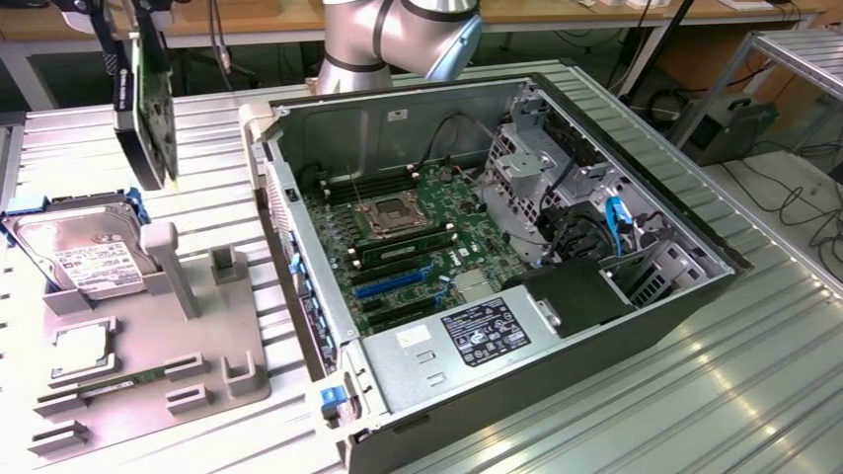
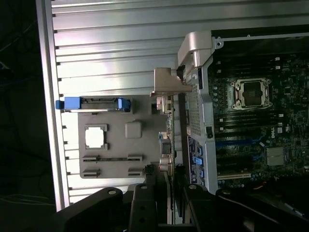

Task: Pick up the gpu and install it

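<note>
The gpu (image 1: 142, 109) hangs upright in the air at the exterior view's far left, black face outward, above the slatted table and behind the grey fixture. My gripper (image 1: 121, 25) holds its top edge. In the wrist view the gpu (image 2: 165, 145) shows edge-on, its silver end bracket (image 2: 164, 84) farthest from me, and my gripper (image 2: 169, 200) is shut on the card with a dark finger on each side. The card hovers over the gap between the fixture and the open computer case (image 1: 527, 94). The blue expansion slots (image 1: 389, 284) on the motherboard (image 2: 270, 121) lie bare.
A grey fixture (image 1: 197, 336) on the table holds a hard drive (image 1: 86, 252) in a blue caddy, a processor chip (image 1: 82, 346) and a memory stick (image 1: 125, 383). Inside the case are drive cages (image 1: 540, 188), cables and a power supply (image 1: 481, 331).
</note>
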Tool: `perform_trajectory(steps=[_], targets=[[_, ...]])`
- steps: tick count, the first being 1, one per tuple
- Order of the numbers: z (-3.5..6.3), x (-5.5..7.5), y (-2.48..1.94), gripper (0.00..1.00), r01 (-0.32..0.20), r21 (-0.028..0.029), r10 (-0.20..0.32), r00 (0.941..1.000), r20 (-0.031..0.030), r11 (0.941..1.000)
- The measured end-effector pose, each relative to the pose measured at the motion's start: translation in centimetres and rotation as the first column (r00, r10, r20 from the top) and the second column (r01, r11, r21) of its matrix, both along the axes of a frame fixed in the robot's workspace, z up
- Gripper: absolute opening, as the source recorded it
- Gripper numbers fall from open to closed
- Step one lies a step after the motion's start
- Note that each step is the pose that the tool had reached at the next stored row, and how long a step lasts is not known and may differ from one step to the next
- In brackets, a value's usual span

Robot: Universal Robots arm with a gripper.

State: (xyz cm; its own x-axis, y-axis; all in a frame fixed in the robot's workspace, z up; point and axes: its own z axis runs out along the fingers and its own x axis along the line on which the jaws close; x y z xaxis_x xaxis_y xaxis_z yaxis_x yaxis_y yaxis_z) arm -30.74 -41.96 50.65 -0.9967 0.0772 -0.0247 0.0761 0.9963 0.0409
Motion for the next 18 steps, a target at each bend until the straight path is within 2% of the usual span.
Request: perform_trajectory(steps=[13,18], targets=[[1.31,0.0,0.02,0.27,0.000,0.0000,0.000,1.0000,0.0000,1.0000],[2.10,0.0,0.04,0.27,0.000,0.0000,0.000,1.0000,0.0000,1.0000]])
